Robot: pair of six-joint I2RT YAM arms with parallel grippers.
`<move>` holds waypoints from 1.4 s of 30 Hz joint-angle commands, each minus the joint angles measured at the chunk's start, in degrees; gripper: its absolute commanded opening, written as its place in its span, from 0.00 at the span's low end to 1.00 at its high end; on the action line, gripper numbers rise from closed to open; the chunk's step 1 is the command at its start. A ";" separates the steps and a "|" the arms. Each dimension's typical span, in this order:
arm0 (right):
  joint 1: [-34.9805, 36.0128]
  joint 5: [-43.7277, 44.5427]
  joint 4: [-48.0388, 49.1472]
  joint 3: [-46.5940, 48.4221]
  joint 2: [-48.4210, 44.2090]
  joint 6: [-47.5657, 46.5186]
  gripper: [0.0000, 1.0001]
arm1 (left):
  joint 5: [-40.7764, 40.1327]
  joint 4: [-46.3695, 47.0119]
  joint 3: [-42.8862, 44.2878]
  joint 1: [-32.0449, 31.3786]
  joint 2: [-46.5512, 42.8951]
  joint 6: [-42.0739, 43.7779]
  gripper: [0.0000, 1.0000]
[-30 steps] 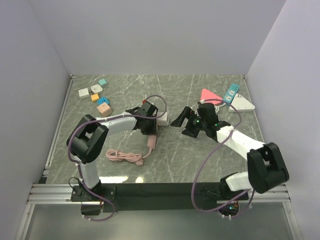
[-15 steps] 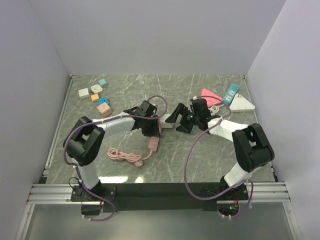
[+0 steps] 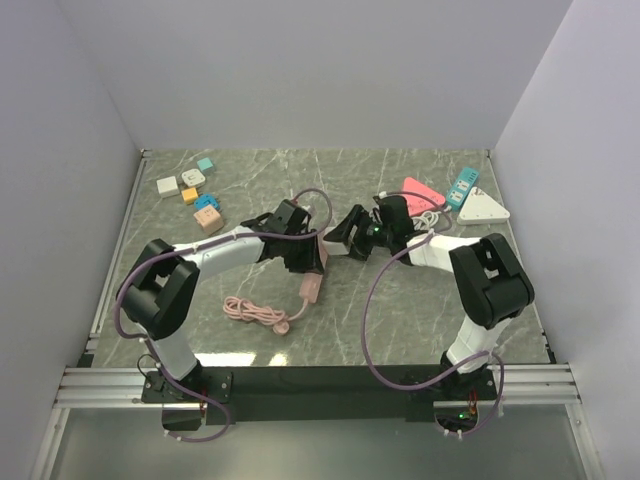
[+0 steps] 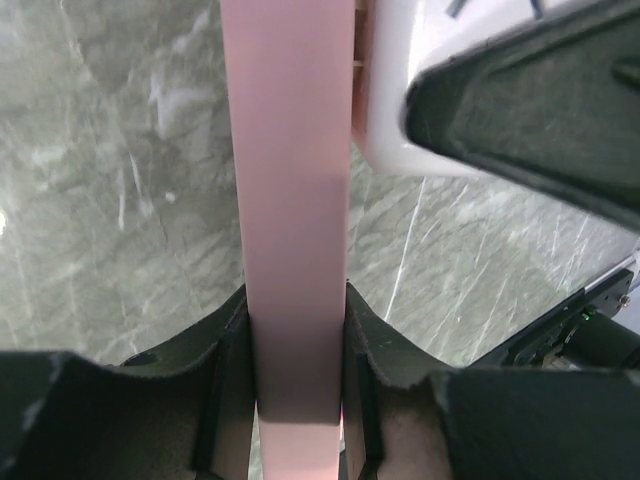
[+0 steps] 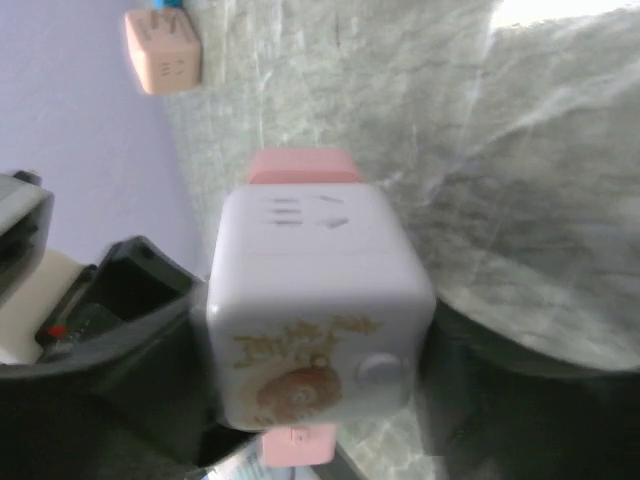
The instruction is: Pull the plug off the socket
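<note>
on the grey-green marble tabletop [image 3: 400, 310], left gripper [image 4: 296, 315] clamps the flat pink plastic socket [image 4: 290, 150]; right gripper [image 5: 318, 335] clamps the white cube-shaped plug [image 5: 315, 265].

Top view: even, soft overhead light, sharp across the frame, only faint shadows under the arms on the desk [image 3: 400, 320]. Left wrist: dimmer, socket [image 4: 290, 200] too close and soft, bottom corners dark. Right wrist: blown-out glare top right, plug [image 5: 315, 300] out of focus, whole frame hazy, edges smeared.
</note>
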 commanded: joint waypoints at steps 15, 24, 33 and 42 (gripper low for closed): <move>-8.52 -8.65 9.72 -7.41 -10.74 6.05 0.00 | -3.78 1.83 -4.74 5.07 -0.42 -1.25 0.00; -11.17 -12.79 1.54 -4.43 -16.47 0.51 0.00 | -3.78 0.44 1.91 6.40 1.61 -1.34 0.00; -6.69 1.19 -2.83 -7.08 -25.53 3.93 0.00 | -5.18 -4.04 9.22 6.05 5.12 -4.23 0.00; -11.87 1.19 -9.18 -6.64 -31.50 1.91 0.00 | -9.22 -9.05 11.86 11.85 8.91 -5.03 0.00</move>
